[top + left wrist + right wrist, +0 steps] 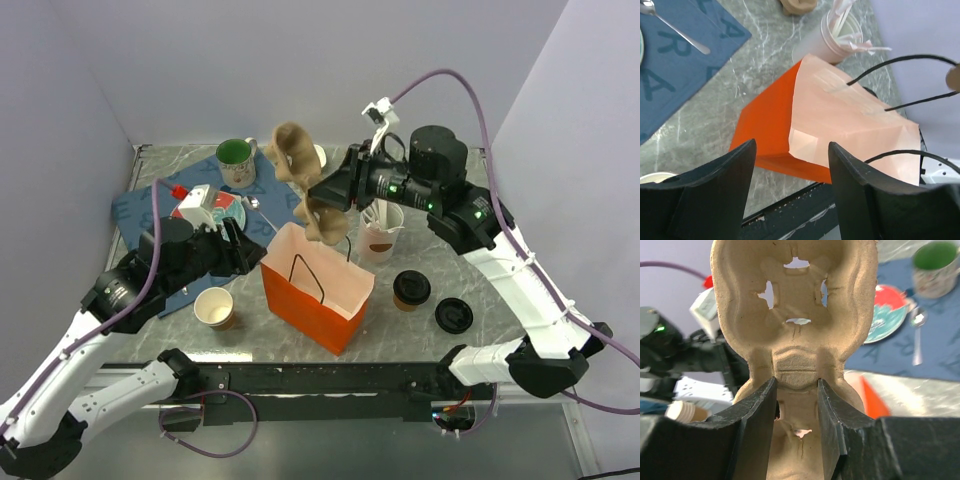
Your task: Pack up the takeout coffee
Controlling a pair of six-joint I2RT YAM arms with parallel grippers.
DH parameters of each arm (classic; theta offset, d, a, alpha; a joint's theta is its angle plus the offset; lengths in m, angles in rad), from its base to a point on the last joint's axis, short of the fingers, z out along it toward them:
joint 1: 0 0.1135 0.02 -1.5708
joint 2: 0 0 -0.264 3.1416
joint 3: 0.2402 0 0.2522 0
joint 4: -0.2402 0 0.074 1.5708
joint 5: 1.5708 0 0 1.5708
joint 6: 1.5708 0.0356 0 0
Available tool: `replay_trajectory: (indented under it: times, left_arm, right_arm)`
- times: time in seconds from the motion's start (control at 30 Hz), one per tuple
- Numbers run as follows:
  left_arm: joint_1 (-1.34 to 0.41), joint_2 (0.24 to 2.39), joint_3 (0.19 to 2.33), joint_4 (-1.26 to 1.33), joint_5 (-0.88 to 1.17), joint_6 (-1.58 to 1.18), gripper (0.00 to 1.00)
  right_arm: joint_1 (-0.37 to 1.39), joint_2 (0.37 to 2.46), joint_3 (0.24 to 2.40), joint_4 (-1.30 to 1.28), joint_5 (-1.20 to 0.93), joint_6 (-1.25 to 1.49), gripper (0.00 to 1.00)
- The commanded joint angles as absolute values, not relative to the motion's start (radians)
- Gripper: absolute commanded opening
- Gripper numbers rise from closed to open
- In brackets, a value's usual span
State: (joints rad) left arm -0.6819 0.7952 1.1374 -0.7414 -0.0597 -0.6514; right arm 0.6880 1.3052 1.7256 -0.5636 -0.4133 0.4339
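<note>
The right gripper is pinched on a moulded pulp cup carrier; both fingers press the narrow waist of the carrier from either side. I see the carrier held on end, its long axis slightly tilted from vertical, with the lower end over the open mouth of the orange paper bag. I cannot tell whether the carrier touches the bag rim.

The left gripper has its fingers spread with nothing between them. It sits high at the bag's left side, just beside the orange wall and apart from it.

The takeout coffee stands on the table to the right of the bag and outside it. It is upright, long axis vertical, with the black lid facing up. No gripper touches it. A loose black lid lies flat just to its right. A white cup of stirrers stands behind it.

A lidless tan cup stands left of the bag. Farther back, a blue placemat carries a red and teal plate, a spoon and a green-lined mug.

The table surface is grey marbled stone. Plain pale lilac walls enclose it at the rear and on both sides.
</note>
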Motion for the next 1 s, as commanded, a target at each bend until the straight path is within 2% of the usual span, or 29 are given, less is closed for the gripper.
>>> replay_trajectory:
  times: [0.0,0.37,0.67,0.97]
  left_arm:
    - [-0.678,0.79,1.121,-0.701,-0.028,-0.666,0.64]
    - [-0.678,0.801,1.08,-0.657,-0.035,-0.611,0.6]
    - [-0.678,0.825,1.065,-0.624,-0.009,-0.578,0.47]
    - [-0.678,0.819,1.054,-0.623,-0.009,-0.574,0.48]
  right_arm:
    - [0.724,1.249,1.674,-0.463,-0.426,0.532,0.34]
    - [0.77,1.212,1.586,-0.494,-0.33,0.535,0.33]
    - [0.816,1.246,1.637,-0.537,-0.284,0.525,0.33]
    - [0.842,1.27,1.684,-0.52,-0.272,0.54,0.33]
